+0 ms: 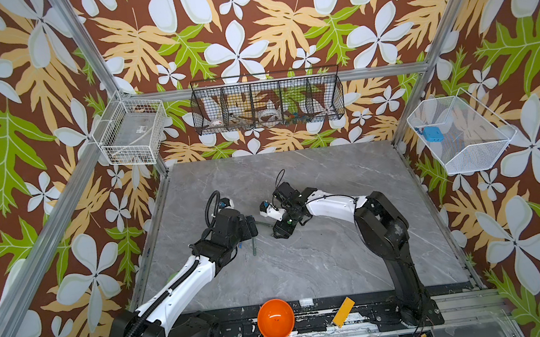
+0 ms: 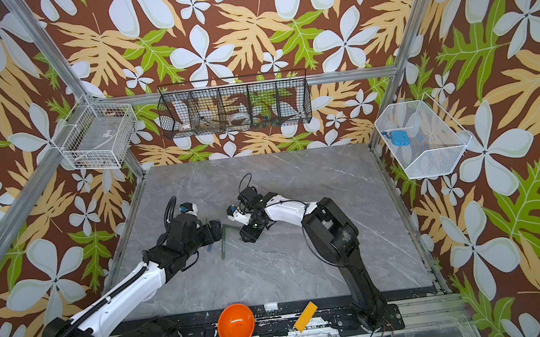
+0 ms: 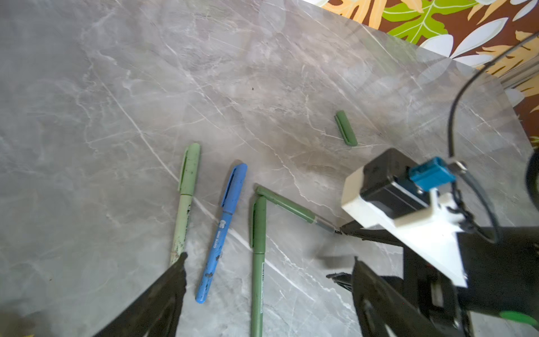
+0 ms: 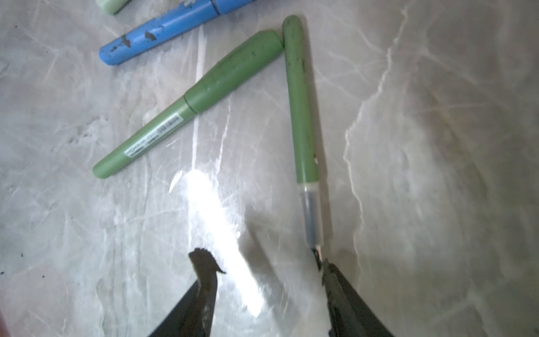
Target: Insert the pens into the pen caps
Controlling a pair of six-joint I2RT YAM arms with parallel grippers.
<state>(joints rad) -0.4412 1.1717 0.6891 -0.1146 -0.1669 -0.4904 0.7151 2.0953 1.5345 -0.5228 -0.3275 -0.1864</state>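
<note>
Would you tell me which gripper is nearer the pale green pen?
Left. The left gripper hangs beside the pale green pen; the right gripper sits beyond the blue pen, by the uncapped dark green pen.

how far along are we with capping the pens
Three look done: the pale green pen, the blue pen and one dark green pen lie capped. In hand: nothing is gripped, but the open right gripper is at the tip of the uncapped dark green pen. Left: that pen and the loose dark green cap, lying apart from it.
</note>
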